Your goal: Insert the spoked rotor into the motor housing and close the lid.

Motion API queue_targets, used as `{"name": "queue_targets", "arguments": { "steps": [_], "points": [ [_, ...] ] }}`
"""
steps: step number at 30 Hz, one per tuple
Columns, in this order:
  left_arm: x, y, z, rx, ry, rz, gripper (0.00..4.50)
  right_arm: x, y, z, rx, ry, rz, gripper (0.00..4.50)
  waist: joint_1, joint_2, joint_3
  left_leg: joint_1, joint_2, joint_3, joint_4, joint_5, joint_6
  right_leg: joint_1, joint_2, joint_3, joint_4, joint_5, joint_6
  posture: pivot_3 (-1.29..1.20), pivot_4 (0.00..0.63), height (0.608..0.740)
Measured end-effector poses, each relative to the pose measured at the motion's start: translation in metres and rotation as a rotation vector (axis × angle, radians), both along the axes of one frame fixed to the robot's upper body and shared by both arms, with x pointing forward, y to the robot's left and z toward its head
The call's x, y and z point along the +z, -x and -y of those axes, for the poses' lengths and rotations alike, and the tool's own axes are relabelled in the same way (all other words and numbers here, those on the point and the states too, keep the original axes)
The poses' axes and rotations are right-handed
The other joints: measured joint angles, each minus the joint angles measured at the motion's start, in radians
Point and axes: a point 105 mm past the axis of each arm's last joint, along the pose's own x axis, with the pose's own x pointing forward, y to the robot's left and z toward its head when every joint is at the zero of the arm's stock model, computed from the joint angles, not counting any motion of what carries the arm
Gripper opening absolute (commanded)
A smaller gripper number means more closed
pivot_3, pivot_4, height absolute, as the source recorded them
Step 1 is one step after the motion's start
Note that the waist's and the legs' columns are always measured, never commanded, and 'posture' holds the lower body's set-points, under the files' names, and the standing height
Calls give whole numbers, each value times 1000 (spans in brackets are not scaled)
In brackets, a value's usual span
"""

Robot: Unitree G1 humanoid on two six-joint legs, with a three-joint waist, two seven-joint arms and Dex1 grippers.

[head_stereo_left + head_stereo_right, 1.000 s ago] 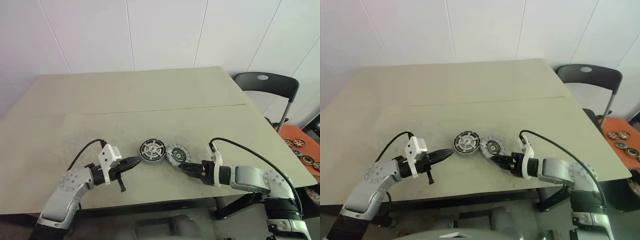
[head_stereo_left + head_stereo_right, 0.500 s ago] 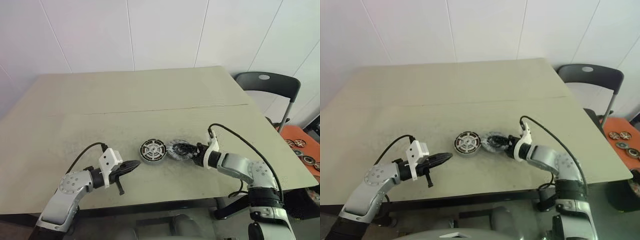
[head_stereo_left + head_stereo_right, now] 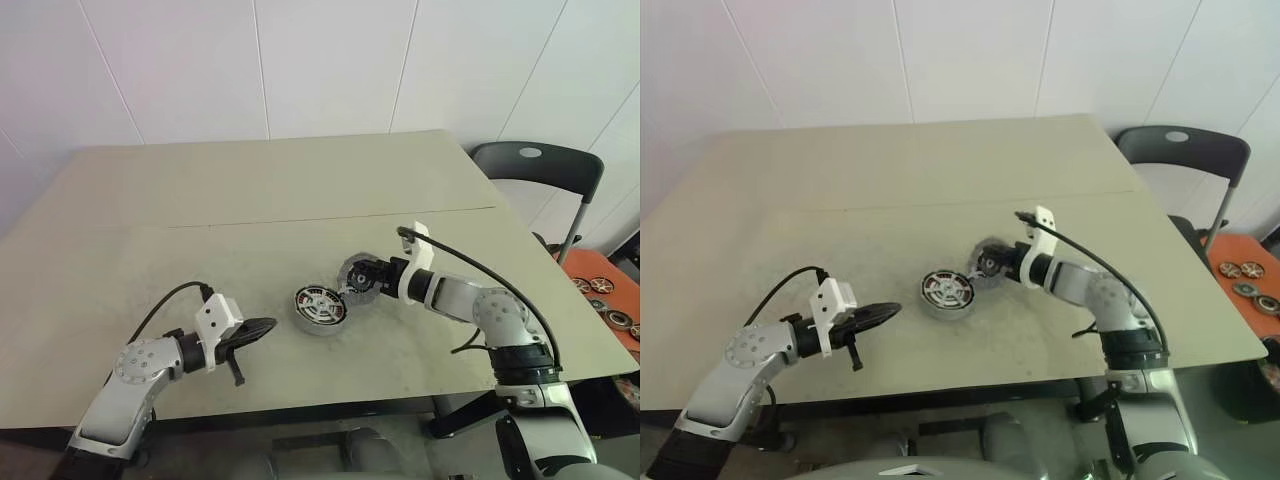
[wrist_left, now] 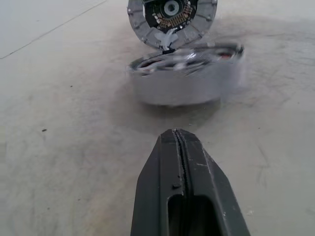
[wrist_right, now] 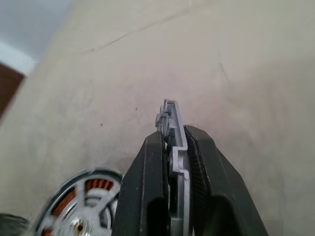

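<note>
The lid [image 3: 357, 277] is pinched on edge, upright, in the right pincer [image 3: 366, 279], just behind and right of the housing [image 3: 319, 309] on the bench [image 3: 300, 190], while the left pincer [image 3: 262, 327], pressed together, is held left of the housing.

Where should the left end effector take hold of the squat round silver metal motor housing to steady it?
Its outer side wall, low from the robot's left: the silver round metal housing lies flat, top open, and the right end effector holds the pale-grey notched lid on edge to its right.
</note>
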Motion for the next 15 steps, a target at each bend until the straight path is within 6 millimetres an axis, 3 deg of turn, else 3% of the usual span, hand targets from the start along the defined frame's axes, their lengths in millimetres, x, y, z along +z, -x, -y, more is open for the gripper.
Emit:
{"name": "queue_targets", "arguments": {
  "steps": [7,12,15],
  "points": [
    [0,-1,-1,7,-6,3,0,8,3,-16,191,290,276,244,4,0,0,-1,0,0,0,0,0,-1,0,0,0,1,1,0,0,740],
    [1,-2,0,7,-13,11,0,21,16,-36,369,308,433,244,0,0,0,0,0,0,-1,0,0,-1,0,0,1,2,3,0,0,740],
    [1,-3,-1,6,-18,15,0,21,18,-37,415,342,483,244,2,0,0,0,0,0,1,0,0,0,0,-1,1,1,2,0,0,740]
  ]
}}
